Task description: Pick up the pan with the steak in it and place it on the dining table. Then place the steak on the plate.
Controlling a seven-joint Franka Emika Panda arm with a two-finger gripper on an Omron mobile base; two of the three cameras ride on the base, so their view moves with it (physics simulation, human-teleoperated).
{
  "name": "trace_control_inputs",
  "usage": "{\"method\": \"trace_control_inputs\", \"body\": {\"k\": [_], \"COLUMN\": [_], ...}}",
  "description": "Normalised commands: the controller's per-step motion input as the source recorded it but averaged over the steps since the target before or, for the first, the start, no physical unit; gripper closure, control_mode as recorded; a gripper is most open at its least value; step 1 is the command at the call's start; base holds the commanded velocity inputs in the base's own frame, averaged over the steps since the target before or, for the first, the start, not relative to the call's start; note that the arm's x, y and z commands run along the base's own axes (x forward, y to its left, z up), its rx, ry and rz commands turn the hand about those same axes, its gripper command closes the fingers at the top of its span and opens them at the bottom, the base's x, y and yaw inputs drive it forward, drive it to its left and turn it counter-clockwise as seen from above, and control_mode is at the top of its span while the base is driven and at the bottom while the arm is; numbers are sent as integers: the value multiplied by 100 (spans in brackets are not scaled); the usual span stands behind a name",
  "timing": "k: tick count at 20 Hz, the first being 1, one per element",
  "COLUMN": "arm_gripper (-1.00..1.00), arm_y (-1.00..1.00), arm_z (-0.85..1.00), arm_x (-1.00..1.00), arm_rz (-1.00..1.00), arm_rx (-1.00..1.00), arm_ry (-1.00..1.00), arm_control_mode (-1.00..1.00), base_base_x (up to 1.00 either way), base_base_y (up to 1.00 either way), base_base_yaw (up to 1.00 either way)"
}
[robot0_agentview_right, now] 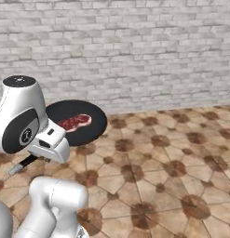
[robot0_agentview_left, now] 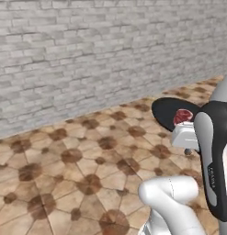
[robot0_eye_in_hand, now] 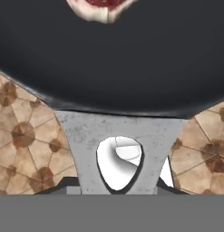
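The black pan [robot0_agentview_right: 91, 128] hangs level in the air above the floor, close in front of the arm. The red steak [robot0_agentview_right: 74, 122] lies flat inside it, near the middle. My gripper [robot0_agentview_right: 56, 142] is shut on the pan's handle at the rim. In the left base view the pan [robot0_agentview_left: 167, 112] and the steak [robot0_agentview_left: 182, 116] sit just beyond the white hand. In the hand view the pan [robot0_eye_in_hand: 111, 59] spans the top, the steak [robot0_eye_in_hand: 102, 9] shows at the upper edge, and the grey handle [robot0_eye_in_hand: 84, 133] with its hole runs down to my fingers. The dining table and the plate are out of view.
A grey brick wall [robot0_agentview_left: 87, 55] stands straight ahead across both base views. Brown patterned floor tiles [robot0_agentview_left: 64, 174] stretch from the wall to the base, with open floor on both sides of the arm.
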Motion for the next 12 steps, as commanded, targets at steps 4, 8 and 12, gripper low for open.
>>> {"method": "trace_control_inputs", "body": {"k": [4, 8, 12], "arm_gripper": [100, 100, 100], "arm_y": [0, 0, 0], "arm_z": [0, 0, 0], "arm_x": [0, 0, 0], "arm_rz": [0, 0, 0], "arm_rx": [0, 0, 0], "arm_ry": [0, 0, 0], "arm_control_mode": [100, 100, 100], "base_base_x": [0, 0, 0], "base_base_y": [0, 0, 0], "base_base_yaw": [-50, -50, -50]}}
